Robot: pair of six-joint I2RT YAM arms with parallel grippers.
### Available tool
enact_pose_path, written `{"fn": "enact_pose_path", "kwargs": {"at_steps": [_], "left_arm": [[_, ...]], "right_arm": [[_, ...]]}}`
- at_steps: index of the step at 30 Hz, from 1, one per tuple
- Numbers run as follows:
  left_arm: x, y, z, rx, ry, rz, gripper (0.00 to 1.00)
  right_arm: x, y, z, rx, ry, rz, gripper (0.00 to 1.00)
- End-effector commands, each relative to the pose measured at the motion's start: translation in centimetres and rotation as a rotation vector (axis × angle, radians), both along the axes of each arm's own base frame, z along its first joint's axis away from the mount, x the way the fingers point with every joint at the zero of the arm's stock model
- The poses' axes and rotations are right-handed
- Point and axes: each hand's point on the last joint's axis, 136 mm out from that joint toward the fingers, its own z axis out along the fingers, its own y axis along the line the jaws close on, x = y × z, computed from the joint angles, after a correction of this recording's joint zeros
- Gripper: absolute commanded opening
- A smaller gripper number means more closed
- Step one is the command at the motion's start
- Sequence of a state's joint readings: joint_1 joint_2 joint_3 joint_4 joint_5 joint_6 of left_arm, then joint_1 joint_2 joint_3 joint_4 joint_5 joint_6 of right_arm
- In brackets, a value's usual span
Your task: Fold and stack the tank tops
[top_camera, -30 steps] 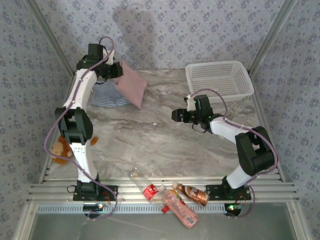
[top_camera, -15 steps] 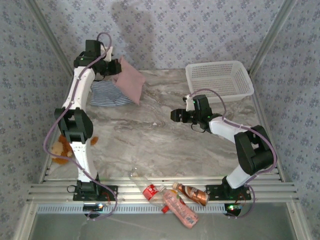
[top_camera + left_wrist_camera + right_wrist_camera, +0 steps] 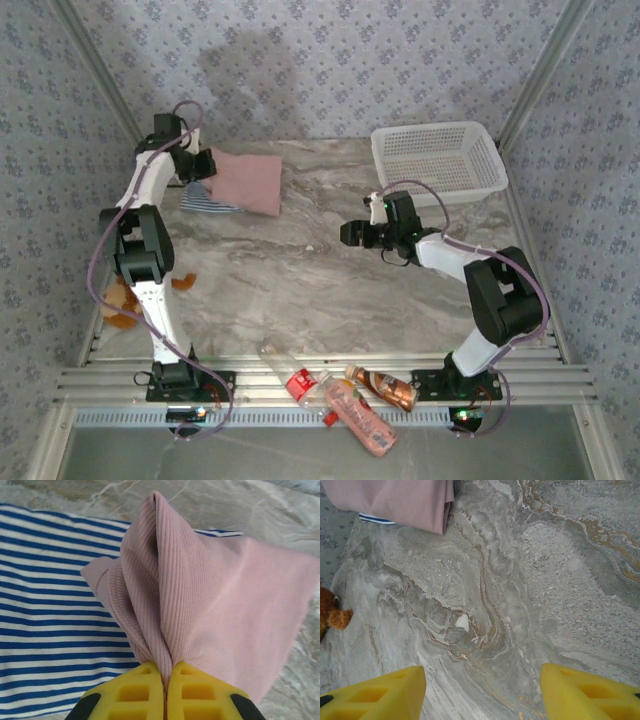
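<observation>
Fingers [image 3: 145, 692] of the left gripper [image 3: 166, 672] pinch tight on a bunched edge of the plain dusty-pink ribbed cloth tank top [image 3: 225, 610]. From that pinch its long axis runs rightward along the far left of the grey marbled table [image 3: 300, 280], draped over the navy-and-white striped cloth tank top [image 3: 45, 605]. Mid-table, the right gripper [image 3: 347, 233] hovers with jaws well apart and empty, facing the pink top's free end. Left arm is nearer by far!

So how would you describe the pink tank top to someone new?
Look at the far left corner of the marble table, where the left hand is shut on cloth. The pink tank top is that pinched piece: plain and ribbed, overlapping the navy-and-white striped tank top.
</observation>
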State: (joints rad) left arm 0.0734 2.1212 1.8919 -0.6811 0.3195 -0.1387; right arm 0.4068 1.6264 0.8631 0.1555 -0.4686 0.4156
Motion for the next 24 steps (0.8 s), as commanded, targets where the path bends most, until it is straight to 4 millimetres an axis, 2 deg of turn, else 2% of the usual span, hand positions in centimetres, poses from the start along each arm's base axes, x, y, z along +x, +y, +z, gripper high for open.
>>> {"fn": "enact_pose_path", "kwargs": {"at_steps": [1,7,9,12,15,19,21,22,24], "left_arm": [[1.3,2.2,-2.1,0.032,-0.008,0.034,0.07],[2.0,3.7,-4.8,0.027,0.051,0.06,0.13],[2.4,4.2,-4.7,0.058,0.047,0.071,0.22],[1.5,4.9,-4.7,0.098,0.092,0.084,0.37],[0.6,6.2,-3.8,0.17,0.112,0.126,0.5],[-0.9,7.0,-1.0,0.224,0.098,0.151,0.59],[-1.8,6.8,1.2,0.217,0.067,0.158,0.61],[-2.8,6.5,1.2,0.205,0.077,0.153,0.62],[-4.5,5.4,2.4,0.156,0.055,0.143,0.63]], "right_arm": [[0.1,0.8,0.2,0.022,0.003,0.016,0.64],[-0.2,0.8,0.0,0.018,0.011,0.017,0.64],[-0.3,0.5,0.2,0.012,0.005,0.015,0.64],[-0.2,0.0,0.7,-0.003,-0.006,0.016,0.64],[0.1,-0.6,1.5,-0.012,-0.025,0.007,0.65],[0.4,-2.2,3.0,-0.025,-0.056,-0.014,0.65],[0.6,-3.4,4.0,-0.035,-0.079,-0.036,0.66],[0.7,-4.0,4.3,-0.045,-0.09,-0.045,0.66],[0.8,-5.8,5.0,-0.082,-0.117,-0.07,0.69]]}}
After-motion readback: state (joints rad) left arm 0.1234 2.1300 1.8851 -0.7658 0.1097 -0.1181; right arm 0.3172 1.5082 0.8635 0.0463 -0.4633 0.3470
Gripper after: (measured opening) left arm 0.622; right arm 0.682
